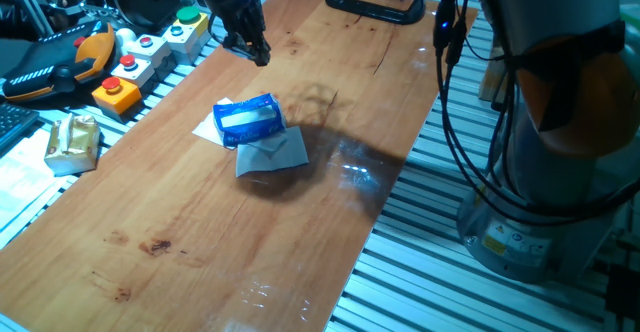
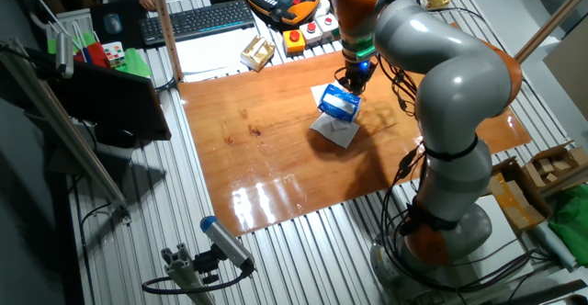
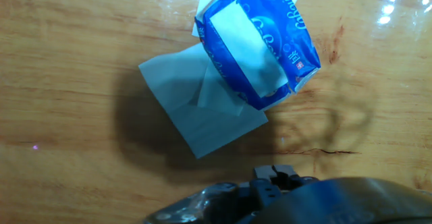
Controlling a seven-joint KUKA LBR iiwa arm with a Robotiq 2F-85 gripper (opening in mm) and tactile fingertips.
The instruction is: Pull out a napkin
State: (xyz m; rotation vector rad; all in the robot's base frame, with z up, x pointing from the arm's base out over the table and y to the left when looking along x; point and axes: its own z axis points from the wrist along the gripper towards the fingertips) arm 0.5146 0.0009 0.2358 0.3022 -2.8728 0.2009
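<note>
The blue plastic packet (image 1: 250,119) with a white label lies near the middle of the wooden table. A pale bluish napkin (image 1: 272,155) lies flat on the wood in front of it, one corner tucked under the packet. The hand view shows the packet (image 3: 260,45) at the top and the napkin (image 3: 196,113) spread out to its lower left. My gripper (image 1: 254,50) hangs above the table behind the packet, apart from both, and looks shut and empty. From the other side, the gripper (image 2: 351,83) is just above the packet (image 2: 338,106) and napkin (image 2: 336,132).
A white paper sheet (image 1: 208,128) sticks out from under the packet. Button boxes (image 1: 135,67), a teach pendant (image 1: 50,67) and a yellowish pack (image 1: 72,142) sit off the table's left edge. A black clamp (image 1: 375,2) grips the far edge.
</note>
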